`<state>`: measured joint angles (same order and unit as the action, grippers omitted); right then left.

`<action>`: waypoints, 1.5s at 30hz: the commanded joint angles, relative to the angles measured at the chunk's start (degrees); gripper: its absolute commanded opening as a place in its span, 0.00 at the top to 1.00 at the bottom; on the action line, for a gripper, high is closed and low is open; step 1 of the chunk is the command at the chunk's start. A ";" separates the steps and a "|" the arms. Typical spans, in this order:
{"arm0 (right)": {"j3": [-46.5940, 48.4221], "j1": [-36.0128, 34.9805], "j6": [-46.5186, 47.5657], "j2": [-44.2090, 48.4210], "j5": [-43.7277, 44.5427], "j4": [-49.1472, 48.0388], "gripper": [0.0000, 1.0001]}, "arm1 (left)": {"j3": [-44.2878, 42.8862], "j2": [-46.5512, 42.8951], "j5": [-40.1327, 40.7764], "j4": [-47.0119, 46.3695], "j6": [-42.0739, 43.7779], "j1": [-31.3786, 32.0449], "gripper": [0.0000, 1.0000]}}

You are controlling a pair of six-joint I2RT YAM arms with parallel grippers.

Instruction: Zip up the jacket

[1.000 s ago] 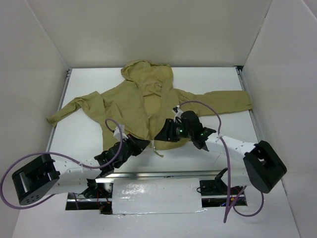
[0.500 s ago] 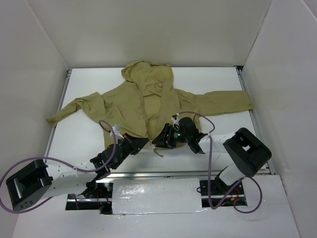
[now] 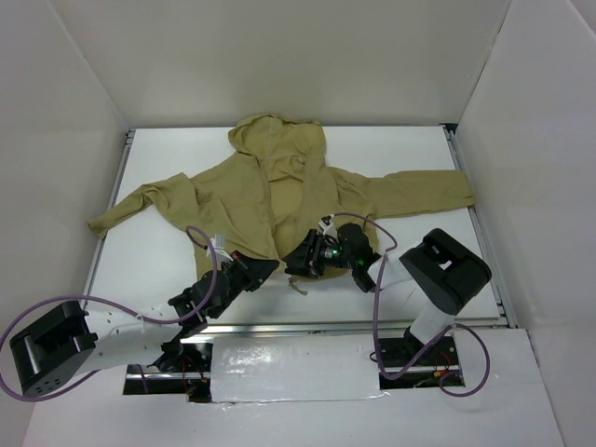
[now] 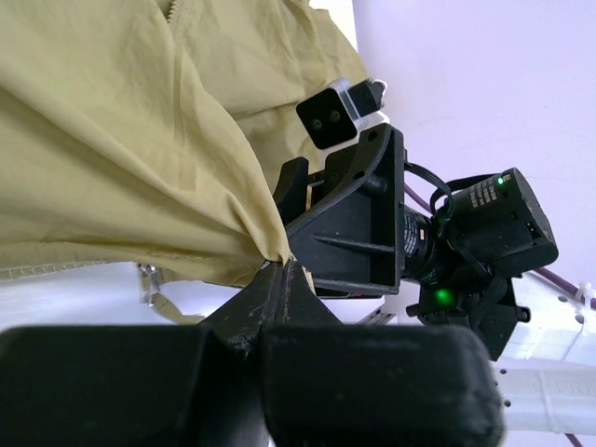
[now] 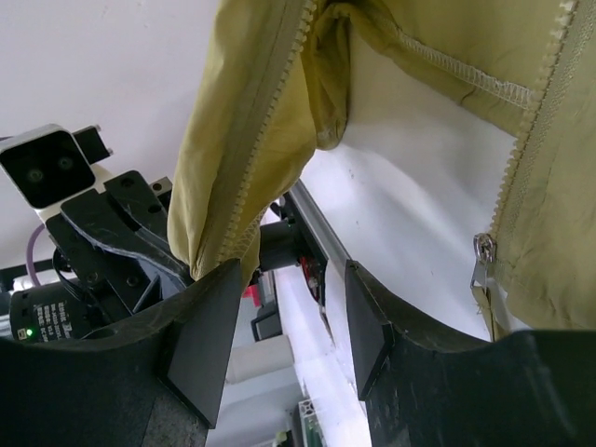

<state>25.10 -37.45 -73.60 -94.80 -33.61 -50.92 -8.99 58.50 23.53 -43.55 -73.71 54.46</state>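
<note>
Risk of cloth snagged instead of slider [image 5: 481, 250], jacket [image 3: 279, 186] spread on white surface [image 3: 410, 149], hem nearest arms, left gripper [image 4: 282, 270] jaws pinched shut on that hem, right gripper [image 5: 291, 279] jaws half open on nothing beside loose zipper edge.

Right arm [image 3: 445, 270]: elbow block swings in from the far right and now sits close behind its wrist.
Right gripper [image 3: 298, 263]: edges left and nearer along the jacket [image 3: 279, 182] hem.
Left arm [image 3: 112, 331]: stays almost still.
</note>
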 commanded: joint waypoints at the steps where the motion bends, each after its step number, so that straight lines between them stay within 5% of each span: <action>1: 0.91 0.27 -2.33 -1.78 -2.60 -9.10 0.44 | -1.46 -1.46 0.03 0.92 0.67 0.12 1.00; 22: -0.49 0.63 -2.59 -3.97 -3.39 -14.38 0.41 | 0.73 -2.43 -1.82 4.00 -1.17 0.12 1.00; 28: -0.49 0.71 -4.26 -5.92 -4.10 -16.84 0.51 | 0.91 0.21 -2.70 0.75 -1.26 0.21 1.00; 38: 0.73 1.42 -2.42 -4.42 -3.57 -12.11 0.50 | 1.08 0.12 -3.40 1.36 0.85 0.12 1.00; 45: 1.00 1.33 -1.90 -6.18 -3.92 -13.51 0.79 | 1.52 0.38 -4.36 -0.48 1.90 0.21 1.00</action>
<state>25.06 -36.36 -76.64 -100.36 -37.17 -62.15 -7.75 59.00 20.43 -39.79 -73.65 54.46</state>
